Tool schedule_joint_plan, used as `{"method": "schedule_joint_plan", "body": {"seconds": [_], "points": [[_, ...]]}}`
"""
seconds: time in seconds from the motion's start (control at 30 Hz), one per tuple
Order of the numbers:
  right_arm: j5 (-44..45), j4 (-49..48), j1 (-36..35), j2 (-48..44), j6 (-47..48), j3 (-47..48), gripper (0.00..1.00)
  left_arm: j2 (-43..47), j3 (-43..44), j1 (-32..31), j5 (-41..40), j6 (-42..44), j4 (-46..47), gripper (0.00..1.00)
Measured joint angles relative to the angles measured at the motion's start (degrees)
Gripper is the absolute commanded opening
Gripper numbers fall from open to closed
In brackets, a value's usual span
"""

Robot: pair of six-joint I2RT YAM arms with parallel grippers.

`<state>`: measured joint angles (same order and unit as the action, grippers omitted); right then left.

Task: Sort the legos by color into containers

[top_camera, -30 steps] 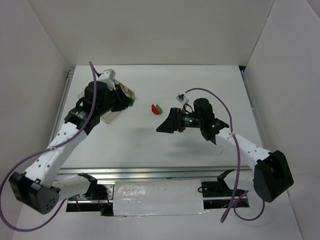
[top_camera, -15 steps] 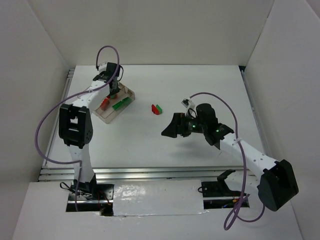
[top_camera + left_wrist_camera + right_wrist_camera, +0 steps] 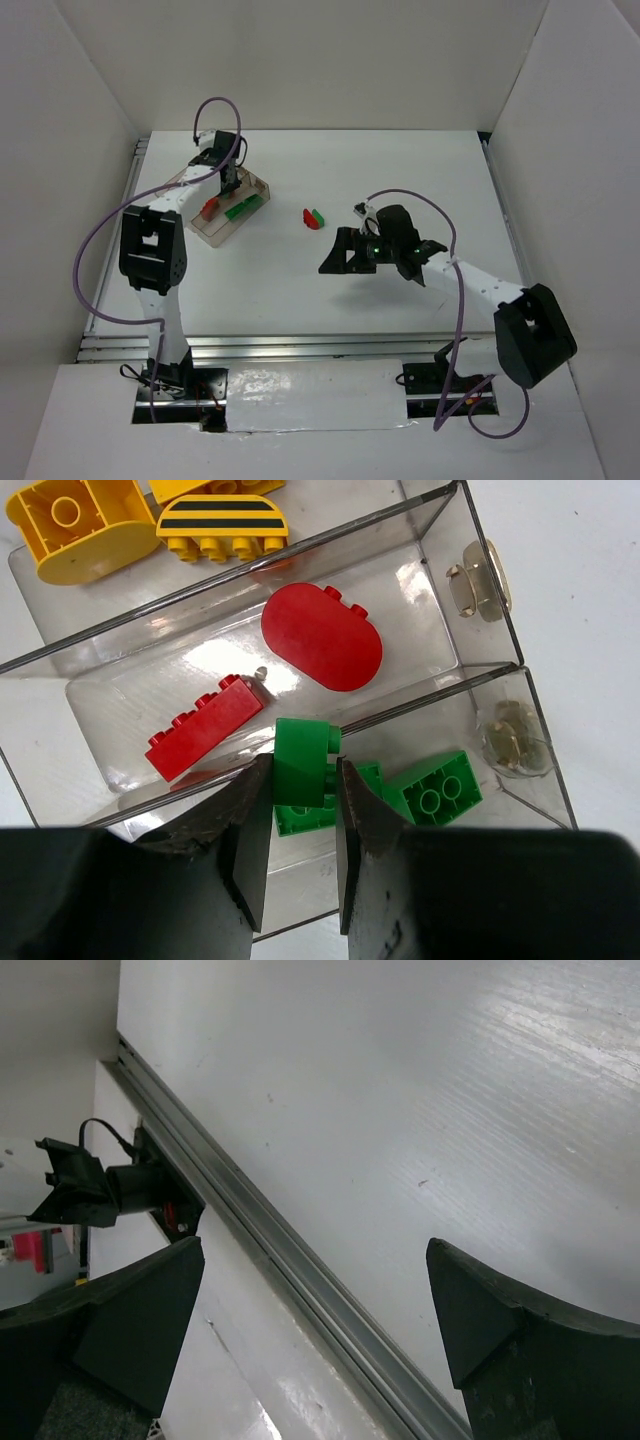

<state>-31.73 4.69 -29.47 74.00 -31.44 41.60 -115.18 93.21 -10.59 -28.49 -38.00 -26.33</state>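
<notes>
Two fingers (image 3: pixel 250 825) of my left gripper (image 3: pixel 300 790) are pinched tight on a green brick (image 3: pixel 303 760). They hold it over the tray (image 3: pixel 140 695), right above the wall between the middle compartment and the near one. A red oval piece (image 3: pixel 322 637) and a red brick (image 3: pixel 205 740) lie in the middle compartment. More green bricks (image 3: pixel 430 792) sit in the near one, and yellow pieces (image 3: pixel 75 520) are in the far one. A second ago this arm was raised high over the tray and hid most of it; half a second ago it had come down low over the tray, and it stands the same way now. My right gripper (image 3: pixel 338 255) is spread as wide as it goes and holds nothing. It hangs above the bare table (image 3: pixel 420 170), just short of the loose red lego (image 3: pixel 309 218) and the green lego (image 3: pixel 318 214), which touch each other. Those two have not moved in the last second. The right gripper has edged slightly leftward since half a second ago, and the arm behind it has swung closer in. Its wrist view shows mostly tabletop and the metal rail (image 3: pixel 300 1270).
</notes>
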Motion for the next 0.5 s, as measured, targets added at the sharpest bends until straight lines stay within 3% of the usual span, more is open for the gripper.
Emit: {"method": "schedule_joint_plan", "body": {"seconds": [0.03, 0.1, 0.3, 0.37, 0.4, 0.43, 0.47, 0.5], "points": [[-0.2, -0.3, 0.0, 1.4, -0.2, 0.4, 1.0, 0.2, -0.3, 0.0, 0.0, 0.0, 0.4, 0.0], [-0.5, -1.1, 0.0, 3.3, -0.5, 1.0, 1.0, 0.8, -1.2, 0.0, 0.2, 0.0, 1.1, 0.0], [-0.5, -2.0, 0.0, 7.1, -0.7, 2.4, 1.0, 5.4, -7.1, -1.2, 0.9, -1.4, 2.0, 0.06], [-0.3, -2.1, 0.0, 7.7, -0.7, 2.9, 1.0, 6.8, -8.7, -1.9, 1.0, -1.5, 1.8, 0.12], [-0.2, -2.1, 0.0, 8.0, -0.7, 3.1, 1.0, 7.1, -9.3, -2.1, 1.0, -1.5, 1.8, 0.16], [-0.1, -2.0, 0.0, 8.0, -0.7, 3.4, 1.0, 7.3, -9.6, -2.4, 1.1, -1.5, 1.6, 0.3], [-0.1, -2.1, 0.0, 8.0, -0.6, 3.5, 1.0, 7.4, -9.7, -2.7, 1.3, -1.5, 1.4, 0.36], [0.2, -2.0, 0.0, 8.0, -0.6, 4.0, 1.0, 7.4, -9.8, -2.8, 1.5, -1.5, 1.4, 0.53]]}}
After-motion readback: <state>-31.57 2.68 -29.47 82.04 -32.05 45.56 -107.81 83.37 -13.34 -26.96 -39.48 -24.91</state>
